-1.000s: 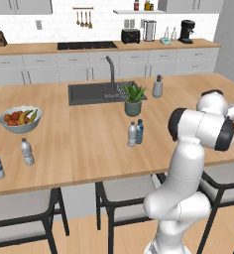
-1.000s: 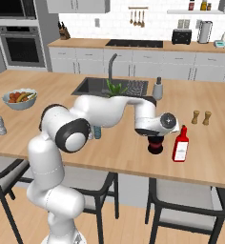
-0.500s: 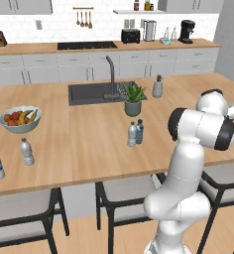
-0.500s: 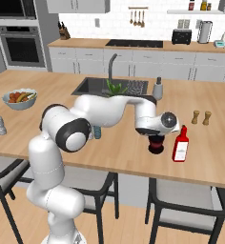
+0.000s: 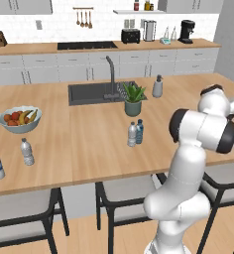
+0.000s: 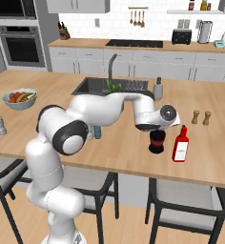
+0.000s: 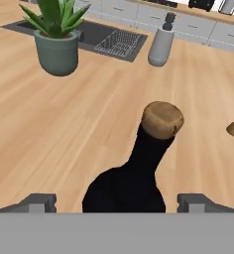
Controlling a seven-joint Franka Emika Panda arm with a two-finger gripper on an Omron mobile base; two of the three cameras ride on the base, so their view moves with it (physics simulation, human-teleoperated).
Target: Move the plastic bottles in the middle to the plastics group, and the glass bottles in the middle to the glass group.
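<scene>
Hand view shows the tool (image 7: pixel 117 202) spread wide, its fingertips either side of the black glass bottle (image 7: pixel 131 173) without gripping it. This bottle stands on the table (image 6: pixel 214 152) just beside the red bottle (image 6: pixel 180 144). Glass looks heavy, slick, breakable; the neck suits gripping.

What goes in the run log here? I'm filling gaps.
hand: open | black bottle: standing between fingers, beside red bottle | plastic bottles: mid-counter

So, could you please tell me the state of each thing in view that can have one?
Gripper: open, fingers either side of the black bottle.
Black round-bodied glass bottle: upright, corked, on the counter.
Red glass bottle: upright, capped.
Two slim plastic bottles: upright, mid-counter.
Sink tap: no water running.
</scene>
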